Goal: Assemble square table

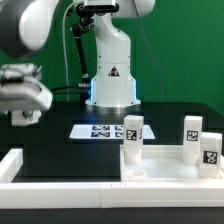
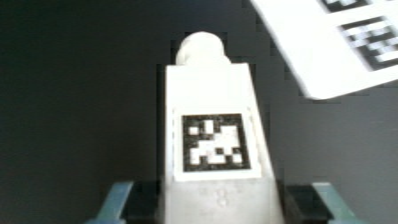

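Between the end effector's [image 2: 215, 205] fingers sits 1 tagged leg [image 2: 214, 125], gripped (marker board [image 2: 338, 45] nearby).

A white plastic square table top [image 1: 165, 162] with a raised rim lies flat on the near right of the scene. Three short white legs stand upright on it, each showing a black-and-white tag: one leg [image 1: 132, 135] at its left edge, a second leg [image 1: 192, 129] farther right, and a third leg [image 1: 210, 150] at the right, nearer. The wrist view shows a fourth white leg [image 2: 215, 125] lengthwise, tag facing the camera and rounded tip pointing away.
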Robot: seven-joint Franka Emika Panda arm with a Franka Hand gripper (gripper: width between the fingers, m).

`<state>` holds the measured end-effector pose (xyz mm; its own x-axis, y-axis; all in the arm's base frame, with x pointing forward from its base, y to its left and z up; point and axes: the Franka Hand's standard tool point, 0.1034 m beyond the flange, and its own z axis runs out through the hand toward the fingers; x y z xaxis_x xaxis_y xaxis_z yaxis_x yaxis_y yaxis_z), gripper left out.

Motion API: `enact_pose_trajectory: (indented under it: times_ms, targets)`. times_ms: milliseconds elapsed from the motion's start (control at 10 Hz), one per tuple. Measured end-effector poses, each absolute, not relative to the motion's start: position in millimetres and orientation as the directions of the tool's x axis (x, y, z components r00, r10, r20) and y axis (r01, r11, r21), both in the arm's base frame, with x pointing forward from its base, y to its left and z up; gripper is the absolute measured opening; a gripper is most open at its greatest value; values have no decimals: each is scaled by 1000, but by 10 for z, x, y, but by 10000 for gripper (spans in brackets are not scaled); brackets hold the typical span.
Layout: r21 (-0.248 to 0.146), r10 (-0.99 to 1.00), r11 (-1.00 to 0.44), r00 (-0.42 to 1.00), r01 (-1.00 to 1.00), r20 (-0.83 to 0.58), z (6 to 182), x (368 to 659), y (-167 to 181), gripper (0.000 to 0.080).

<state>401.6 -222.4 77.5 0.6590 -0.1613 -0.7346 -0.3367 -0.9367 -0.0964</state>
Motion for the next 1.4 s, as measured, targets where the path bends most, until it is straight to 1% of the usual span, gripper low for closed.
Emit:
enact_pose_trajectory:
  times_ms: [100, 200, 300, 400, 500, 600, 700, 800, 900, 1000, 1100, 1200, 1300, 1400]
  targets:
    - [-105, -158, -943, 705, -314, -691, 947, 4150, -2125, 291]
    - [-79, -218, -923, 683, -376, -697, 992, 4016, -2131, 291]
    - [-63, -246, -920, 695, -386, -676, 930, 4008, -2237, 291]
    - [-65, -257, -928, 757, -367, -601, 917, 4113, -2235, 291]
    - [-71, -261, -933, 797, -354, -544, 955, 4132, -2182, 291]
    - [-74, -273, -934, 830, -351, -486, 1086, 4251, -2038, 291]
    - [-85, -257, -947, 892, -308, -371, 1292, 4524, -1854, 291]
    - [-99, -237, -956, 926, -277, -294, 1477, 4687, -1738, 291]
    - [-97, -246, -956, 937, -277, -247, 1525, 4738, -1787, 291]
    - [-83, -262, -957, 950, -279, -169, 1469, 4753, -1826, 291]
    - [-82, -267, -957, 955, -279, -131, 1456, 4735, -1814, 291]
    - [-55, -275, -959, 961, -277, -27, 1441, 4807, -1845, 291]
    - [-14, -279, -960, 956, -279, 95, 1383, 4849, -1688, 291]
    - [7, -252, -966, 941, -260, 224, 1475, 5027, -1407, 291]
